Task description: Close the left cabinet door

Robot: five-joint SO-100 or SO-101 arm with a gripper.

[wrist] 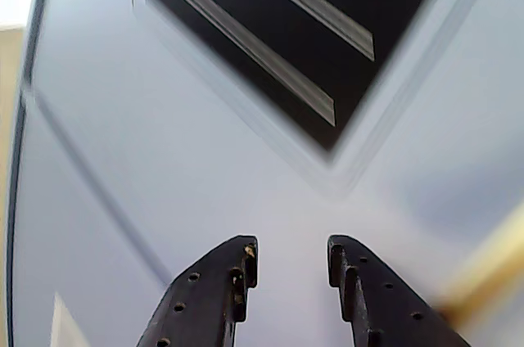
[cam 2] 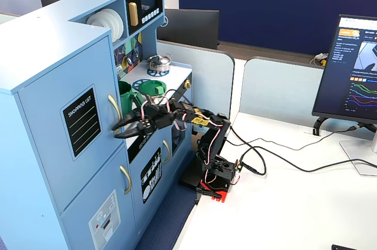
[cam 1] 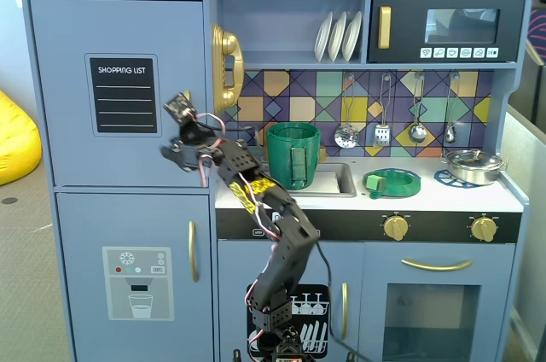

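Observation:
The left cabinet door (cam 1: 119, 161) is light blue with a black "SHOPPING LIST" panel (cam 1: 124, 94). It looks flush with the cabinet front in both fixed views (cam 2: 65, 99). Its gold handle (cam 2: 113, 107) is at the door's right edge and is mostly hidden by the arm in a fixed view. My gripper (cam 1: 173, 155) is open and empty, with its tips right at the door below the panel's lower right corner (cam 2: 119, 131). In the wrist view the black fingers (wrist: 225, 281) are spread before the door face (wrist: 164, 159), and the gripper (wrist: 291, 253) holds nothing. The handle is a gold blur (wrist: 483, 273).
Below is a blue door with an ice dispenser graphic (cam 1: 136, 285). A gold toy phone (cam 1: 226, 67), a green pot (cam 1: 293, 154) and the black microwave (cam 1: 444, 27) lie to the right. The arm's base (cam 2: 215, 176), cables and a monitor (cam 2: 353, 67) are on the white table.

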